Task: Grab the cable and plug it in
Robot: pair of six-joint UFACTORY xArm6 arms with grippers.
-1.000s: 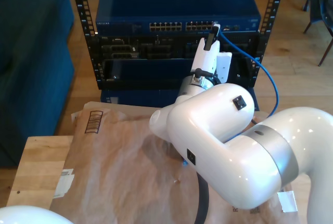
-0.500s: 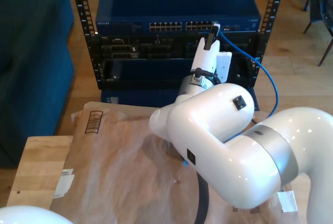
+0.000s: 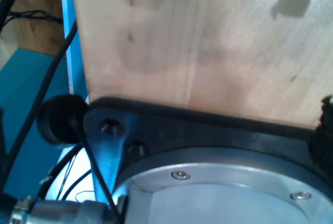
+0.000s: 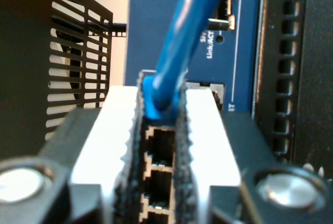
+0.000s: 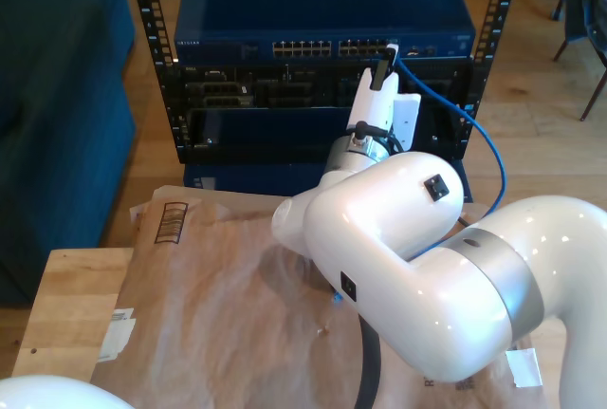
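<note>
My second hand [image 4: 161,130] is clamped on the plug end of the cable [image 4: 174,42], the blue boot pinched between its two pads [image 4: 205,130] right at their tips, with a row of open ports on the switch [image 5: 322,10] directly ahead of it. In the exterior view this hand [image 5: 384,65] sits at the end of the port row nearest the exterior view's right, the plug touching or just short of the face; I cannot tell whether it is seated. The main risk, as I judge it, is a slight misalignment: the plug could catch on a port edge and slip or twist in the pads, or jam half in without latching. The trailing cable [image 5: 493,158] loops away behind my hand and down toward the bench [image 5: 71,286], and its drag could tilt the plug. The plug's long axis runs straight out from my hand into the switch face, tip forward. My first hand is open.
</note>
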